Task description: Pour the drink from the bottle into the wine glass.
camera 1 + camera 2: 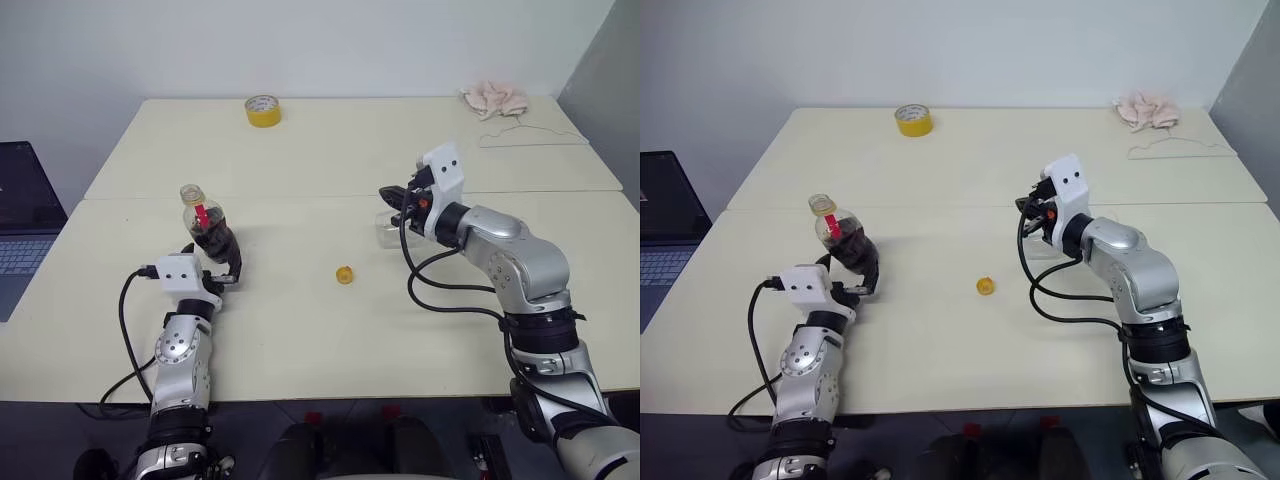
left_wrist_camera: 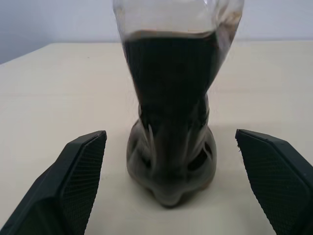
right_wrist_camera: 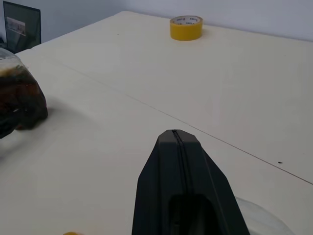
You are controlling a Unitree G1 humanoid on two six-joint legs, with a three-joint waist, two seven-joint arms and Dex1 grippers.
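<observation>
Left claw (image 2: 168,196) open, bottle (image 2: 171,112) upright between fingers, untouched.

Readable text: none

The yellow tape roll (image 3: 186,27) carries small dark print around its inner core, too small to make out. The bottle (image 1: 207,227) has a red label strip with no lettering that can be read. The laptop screen (image 3: 22,30) shows a picture, but no legible words.

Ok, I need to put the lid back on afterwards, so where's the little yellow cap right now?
The yellow cap lies loose on the table near the middle, between the bottle on the robot's left and the right gripper.
</observation>
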